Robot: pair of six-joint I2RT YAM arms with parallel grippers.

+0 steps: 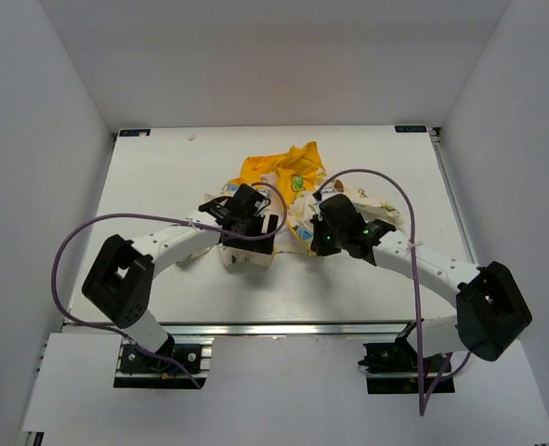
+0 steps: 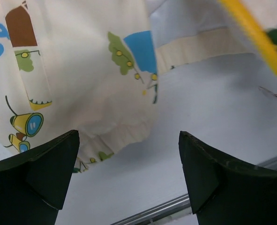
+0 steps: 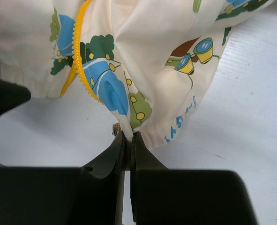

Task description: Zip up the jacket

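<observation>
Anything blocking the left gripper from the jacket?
Nothing visible. The left gripper hangs open just over the hem of the jacket. The right gripper is shut on the jacket's edge beside the zipper.

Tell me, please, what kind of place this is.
Probably a robot test cell in a laboratory: a white table enclosed by plain white walls, two robot arms bolted at its near edge, and a jacket under them.

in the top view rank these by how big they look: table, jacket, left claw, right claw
1. table, by far the largest
2. jacket, bunched in the middle of it
3. left claw and right claw: they look about alike, so no order between them
</observation>
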